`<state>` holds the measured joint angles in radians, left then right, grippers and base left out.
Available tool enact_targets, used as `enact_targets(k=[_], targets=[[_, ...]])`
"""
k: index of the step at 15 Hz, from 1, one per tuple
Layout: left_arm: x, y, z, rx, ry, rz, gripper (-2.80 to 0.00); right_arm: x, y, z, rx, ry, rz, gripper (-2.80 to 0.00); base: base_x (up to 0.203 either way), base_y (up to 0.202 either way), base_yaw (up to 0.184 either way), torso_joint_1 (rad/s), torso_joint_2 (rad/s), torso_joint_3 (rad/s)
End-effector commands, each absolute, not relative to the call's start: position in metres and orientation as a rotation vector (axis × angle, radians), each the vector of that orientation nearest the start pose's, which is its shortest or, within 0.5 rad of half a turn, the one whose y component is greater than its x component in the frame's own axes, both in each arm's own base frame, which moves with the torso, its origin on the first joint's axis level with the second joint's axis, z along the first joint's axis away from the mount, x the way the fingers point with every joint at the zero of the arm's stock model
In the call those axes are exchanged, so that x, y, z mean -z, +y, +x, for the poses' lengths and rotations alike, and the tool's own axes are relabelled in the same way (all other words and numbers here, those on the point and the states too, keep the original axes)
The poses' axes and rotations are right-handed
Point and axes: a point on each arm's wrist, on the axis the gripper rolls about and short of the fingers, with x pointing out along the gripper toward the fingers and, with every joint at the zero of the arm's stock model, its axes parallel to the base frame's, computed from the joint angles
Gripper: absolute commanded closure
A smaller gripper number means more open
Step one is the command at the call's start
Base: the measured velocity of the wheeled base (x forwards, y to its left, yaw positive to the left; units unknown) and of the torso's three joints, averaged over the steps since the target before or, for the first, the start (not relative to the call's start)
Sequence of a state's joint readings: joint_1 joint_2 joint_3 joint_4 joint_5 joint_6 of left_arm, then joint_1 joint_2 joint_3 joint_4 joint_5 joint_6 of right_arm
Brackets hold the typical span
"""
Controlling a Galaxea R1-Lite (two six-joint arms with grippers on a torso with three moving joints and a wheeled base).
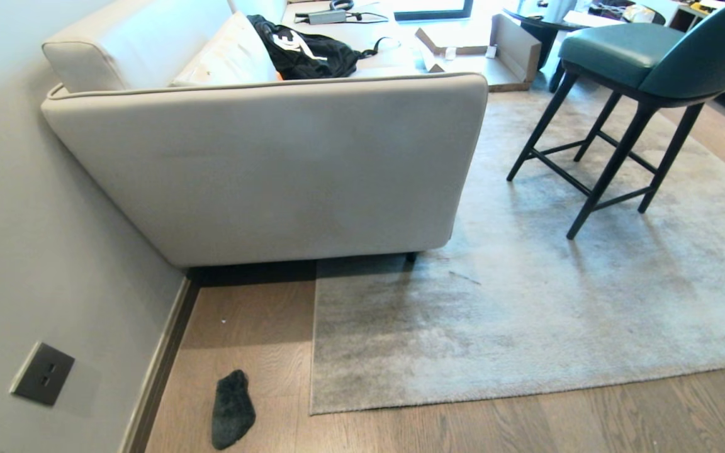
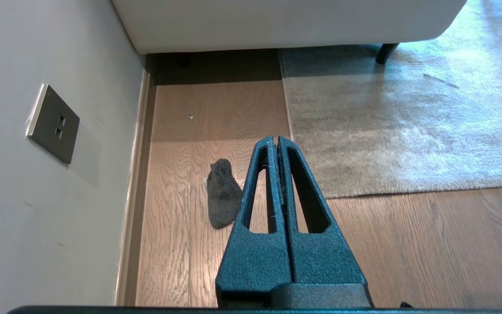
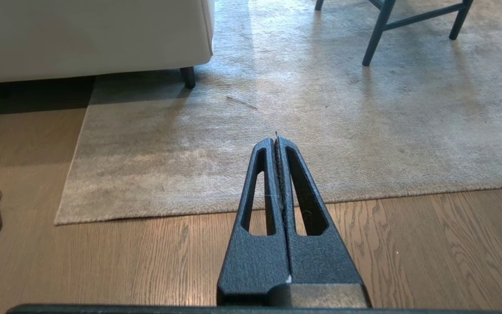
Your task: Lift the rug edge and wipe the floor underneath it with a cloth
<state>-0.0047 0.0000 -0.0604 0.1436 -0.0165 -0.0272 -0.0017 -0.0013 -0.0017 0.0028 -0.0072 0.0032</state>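
Nothing started. Left gripper and right gripper both pinched fully closed, holding nothing, hanging above the floor. Cloth lies flat on bare planks at 7 o'clock of the head view, just left of the rug corner by the wall.

Risks:
- sofa leg and chair sit on the rug, so it may resist lifting
- wall crowds the cloth pickup

Containers: black bag on the sofa, contents hidden.

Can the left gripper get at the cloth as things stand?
Probably yes. The cloth lies alone on bare floor just ahead of the shut left gripper, between wall and rug; jaws must open first.
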Motion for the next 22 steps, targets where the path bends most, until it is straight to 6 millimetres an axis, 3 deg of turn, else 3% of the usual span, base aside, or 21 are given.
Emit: enact_targets(k=[1, 6, 14, 22], targets=[[-0.0772, -0.0003, -0.028, 0.02, 0.085, -0.028, 0.0, -0.0757, -0.0001, -0.0229, 0.009, 0.0, 0.002, 0.0, 0.0, 0.0, 0.0, 0.0, 0.0, 0.0], [-0.0772, -0.0003, -0.028, 0.02, 0.085, -0.028, 0.0, -0.0756, -0.0001, -0.0229, 0.009, 0.002, -0.006, 0.0, 0.0, 0.0, 0.0, -0.032, -0.07, -0.106], [-0.0772, -0.0003, -0.028, 0.02, 0.085, -0.028, 0.0, -0.075, -0.0001, -0.0228, 0.009, 0.005, -0.009, 0.0, 0.0, 0.0, 0.0, -0.062, -0.38, -0.451], [-0.0775, -0.0003, -0.0281, 0.02, 0.084, -0.028, 0.0, -0.0756, -0.0001, -0.0229, 0.009, 0.002, -0.008, 0.0, 0.0, 0.0, 0.0, 0.055, -0.45, -0.396]])
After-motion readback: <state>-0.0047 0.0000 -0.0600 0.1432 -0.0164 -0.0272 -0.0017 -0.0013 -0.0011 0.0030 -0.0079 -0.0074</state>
